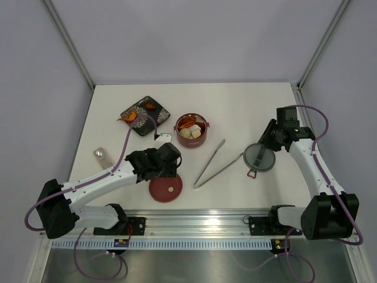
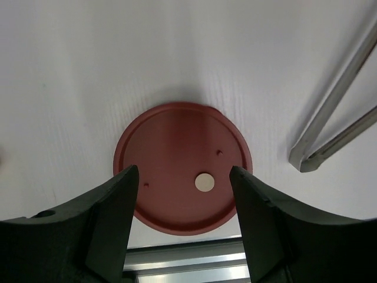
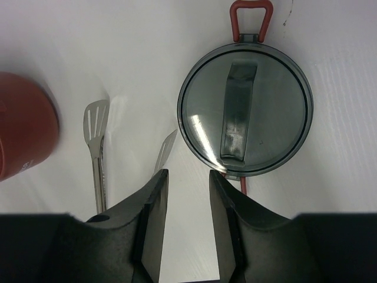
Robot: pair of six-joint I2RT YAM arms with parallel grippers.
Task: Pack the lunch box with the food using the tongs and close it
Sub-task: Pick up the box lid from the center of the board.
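Note:
The dark-red lunch box (image 1: 203, 134) stands open mid-table, holding pale food lumps (image 1: 189, 133) and an orange-red bit (image 1: 187, 123); its blurred side (image 3: 23, 141) shows in the right wrist view. More orange-red food (image 1: 128, 117) lies on the black tray (image 1: 154, 113). The silver tongs (image 1: 215, 164) (image 2: 336, 124) (image 3: 97, 147) lie flat on the table, untouched. My left gripper (image 1: 166, 167) (image 2: 184, 177) hangs open above a flat dark-red lid (image 1: 165, 188) (image 2: 182, 168). Open and empty, my right gripper (image 1: 268, 140) (image 3: 188, 177) sits just beside a grey see-through lid (image 1: 259, 157) (image 3: 244, 109).
A small silver object (image 1: 101, 155) lies at the left of the table. The grey lid has a red wire handle (image 3: 250, 17). A metal rail (image 1: 194, 224) runs along the near edge, just in front of the red lid.

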